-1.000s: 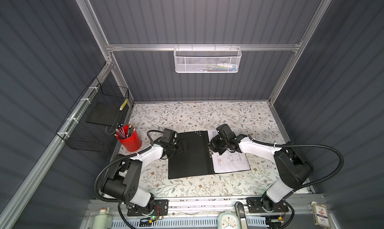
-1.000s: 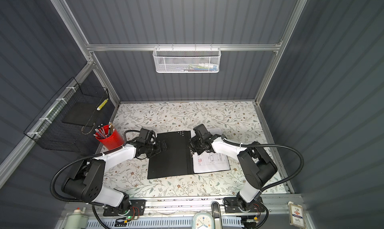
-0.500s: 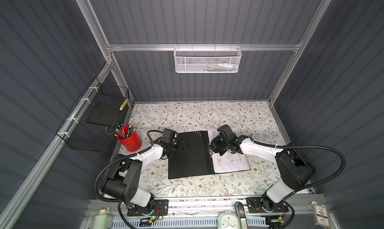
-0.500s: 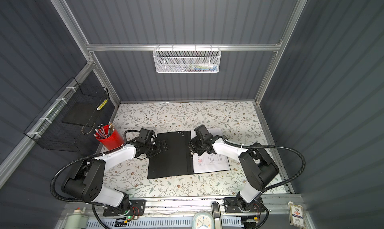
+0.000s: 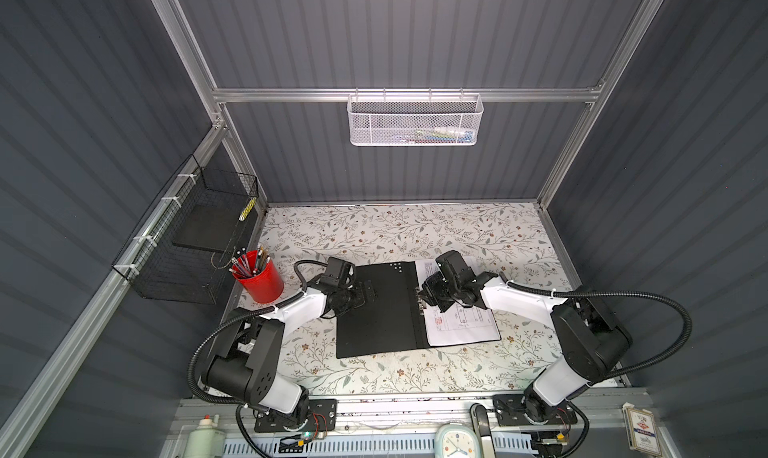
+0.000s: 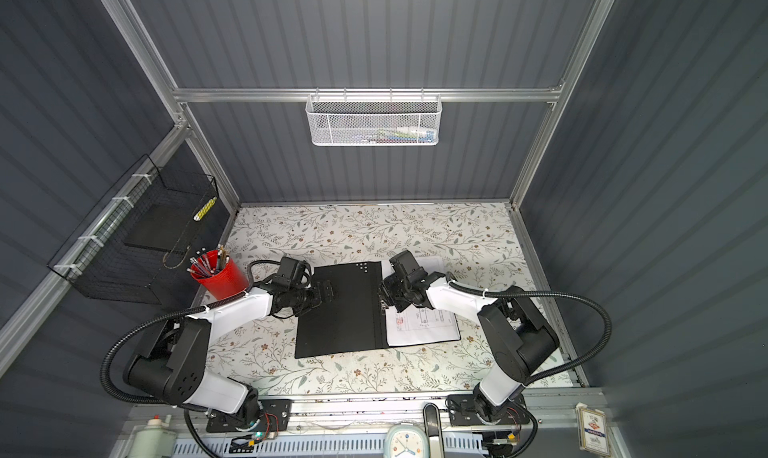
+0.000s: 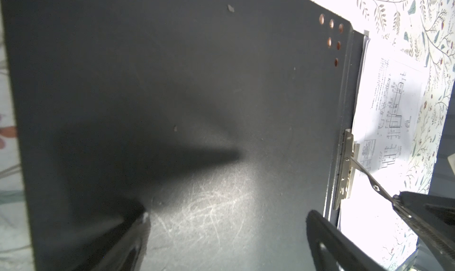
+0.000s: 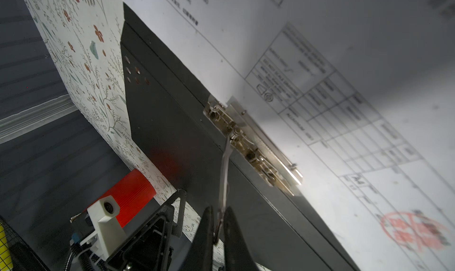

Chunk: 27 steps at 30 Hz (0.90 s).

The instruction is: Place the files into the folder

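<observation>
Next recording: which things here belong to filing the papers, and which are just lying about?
In use:
- folder, lying open
- files, on its right half
- clip lever, pinched by the right gripper
- left gripper, open over the left cover

Lying about:
- pencil cup
- wire basket
- mesh basket
- clock
- bottle

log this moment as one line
left fingers: open, over black-inside flat folder | right fingers: shut on silver metal clip lever | white printed paper sheets: on folder's right half
</observation>
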Available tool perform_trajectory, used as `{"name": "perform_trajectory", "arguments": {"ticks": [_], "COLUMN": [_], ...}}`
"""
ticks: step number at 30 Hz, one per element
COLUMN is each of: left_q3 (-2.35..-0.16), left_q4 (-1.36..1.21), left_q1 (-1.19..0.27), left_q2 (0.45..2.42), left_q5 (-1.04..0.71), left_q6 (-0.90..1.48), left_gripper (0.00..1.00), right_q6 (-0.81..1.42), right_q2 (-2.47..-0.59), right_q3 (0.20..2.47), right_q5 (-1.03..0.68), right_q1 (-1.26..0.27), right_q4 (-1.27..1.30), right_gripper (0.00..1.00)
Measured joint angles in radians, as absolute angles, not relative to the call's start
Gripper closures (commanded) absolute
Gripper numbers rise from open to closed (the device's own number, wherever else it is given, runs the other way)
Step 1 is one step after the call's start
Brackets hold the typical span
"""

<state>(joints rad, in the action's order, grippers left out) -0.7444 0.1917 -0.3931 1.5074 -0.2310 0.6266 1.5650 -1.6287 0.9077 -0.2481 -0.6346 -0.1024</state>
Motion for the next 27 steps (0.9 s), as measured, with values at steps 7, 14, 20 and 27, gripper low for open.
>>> {"name": "perform_trajectory", "arguments": {"ticks": [7, 14, 20, 27], "left_q3": [-0.765, -0.813, -0.819, -0.822], "left_q4": [0.199, 0.224, 0.231, 0.232], "left_q1": [-0.395, -0.398, -0.398, -0.399], "left_q2": [1.526, 1.568, 1.574, 1.576], "left_q5": [-0.182, -0.113, -0.083, -0.068], "left_q6": [0.657, 0.699, 0.72, 0.734], "left_gripper": [0.0, 0.0, 0.0, 0.0], "right_q6": [1.572, 1.571, 1.561, 1.528], "right_q2": [-1.6, -1.555, -1.542, -1.525], "right_q3": [0.863, 0.778, 0.709, 0.634], "right_q5": [-0.247, -0.249, -0.25, -0.232], "right_q1": [-0.631, -0.631, -0.638, -0.641], "right_q4": [-0.09, -0.016, 0.074, 0.167], "right_gripper": [1.0, 1.0, 1.0, 1.0]}}
